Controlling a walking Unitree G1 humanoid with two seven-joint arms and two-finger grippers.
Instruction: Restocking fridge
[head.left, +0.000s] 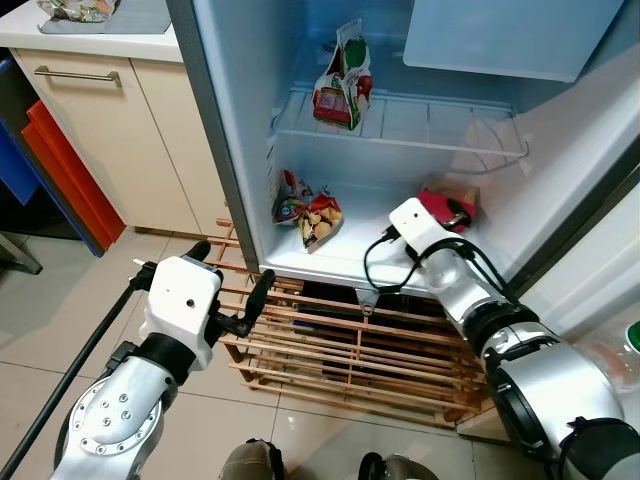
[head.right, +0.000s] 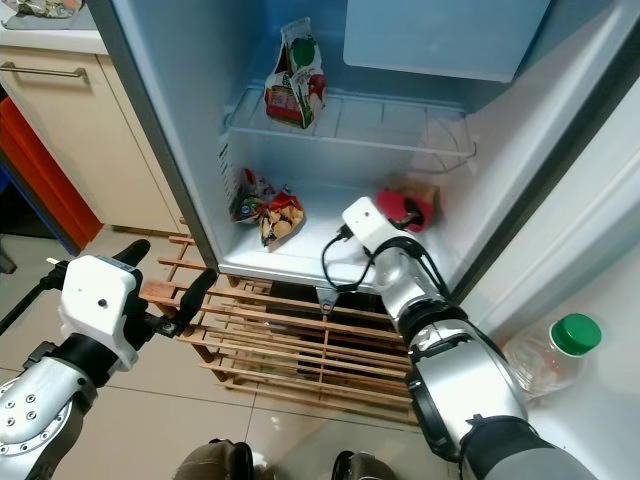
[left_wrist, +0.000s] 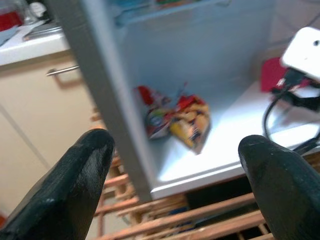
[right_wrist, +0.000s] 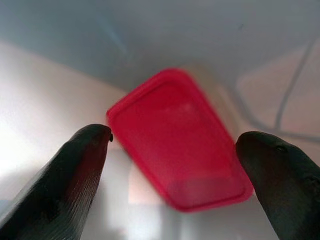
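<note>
The fridge stands open, and on its white bottom floor (head.left: 375, 250) lies a red-lidded container (head.left: 447, 205) toward the back right. My right gripper (right_wrist: 174, 136) reaches into the fridge and is open. The red lid (right_wrist: 180, 140) lies just ahead between its two fingers, apparently not touched. Two snack bags (head.left: 308, 212) lean at the left of the same floor. A green-and-red pouch (head.left: 342, 78) stands upright on the wire shelf (head.left: 420, 132) above. Outside, low to the left of the fridge, my left gripper (head.left: 232, 270) hangs open and holds nothing.
The fridge rests on a wooden slat pallet (head.left: 350, 345). A cream cabinet (head.left: 110, 130) with a metal handle stands left of it, with orange and blue boards (head.left: 60, 170) beside it. A plastic bottle with a green cap (head.right: 555, 355) stands at the right. A black cable (head.left: 70, 365) runs past my left arm.
</note>
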